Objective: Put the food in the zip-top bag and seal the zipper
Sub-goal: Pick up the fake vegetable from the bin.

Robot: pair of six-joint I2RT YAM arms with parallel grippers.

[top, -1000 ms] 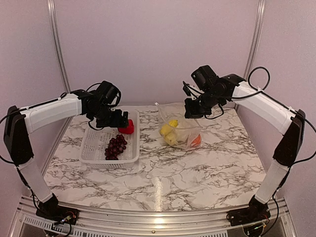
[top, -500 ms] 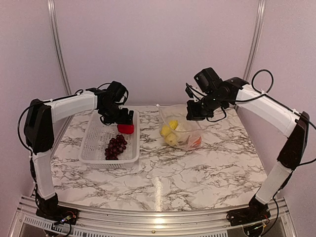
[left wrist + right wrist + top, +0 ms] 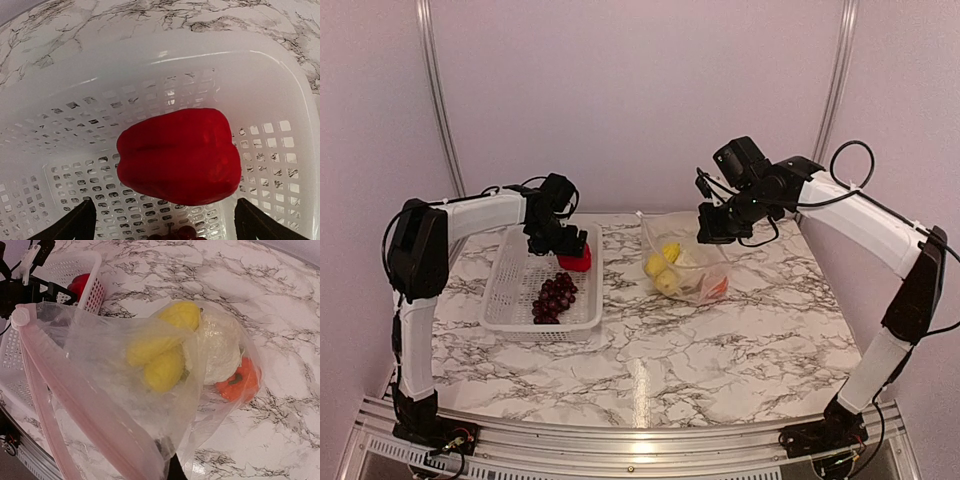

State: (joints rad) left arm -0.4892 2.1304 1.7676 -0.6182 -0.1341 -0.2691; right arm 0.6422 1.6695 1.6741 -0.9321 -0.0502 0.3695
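The clear zip-top bag [image 3: 687, 268] stands on the table with its mouth lifted. My right gripper [image 3: 712, 228] is shut on its upper edge. In the right wrist view [image 3: 170, 467] the bag [image 3: 115, 405] holds yellow pieces [image 3: 162, 357], a pale whitish piece [image 3: 220, 347] and an orange fruit [image 3: 239, 383]. The pink zipper [image 3: 55, 390] has its white slider [image 3: 20, 317] at the far end. My left gripper [image 3: 567, 244] is open just above the red pepper [image 3: 575, 263]. In the left wrist view the pepper [image 3: 180, 155] lies ahead of the spread gripper [image 3: 162, 222], untouched.
The white slotted basket [image 3: 510, 300] stands at the left and holds the pepper in its back right corner and the purple grapes [image 3: 554, 296] in the middle. The grapes also peek in at the bottom of the left wrist view [image 3: 180, 234]. The bag is right of the basket.
My left gripper has moved right along the basket's back to a spot over the red pepper. My right gripper shifted slightly with the bag, then held still.
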